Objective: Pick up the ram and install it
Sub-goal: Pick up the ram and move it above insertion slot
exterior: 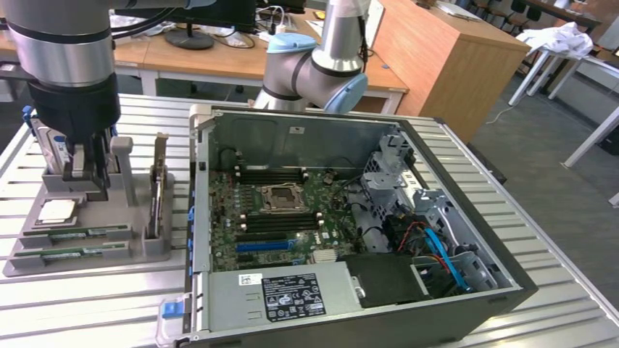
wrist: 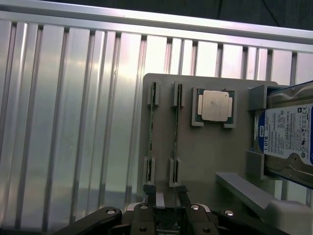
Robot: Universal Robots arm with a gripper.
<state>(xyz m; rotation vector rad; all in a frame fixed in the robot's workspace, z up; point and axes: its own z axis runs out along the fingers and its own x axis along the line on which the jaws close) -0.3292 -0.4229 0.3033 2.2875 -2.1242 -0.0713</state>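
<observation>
Near the counter's [wrist: 73,122] edge on the exterior view's left, the pick-up step looks barely begun: the gripper [wrist: 165,191] hangs partly open and empty above a grey plastic holder [wrist: 205,156]. There the ram [exterior: 77,233], a thin green board, stands on edge in slots. Grasping it calls for jaws squared across that narrow rim. The counter is ribbed, shiny metal.
</observation>
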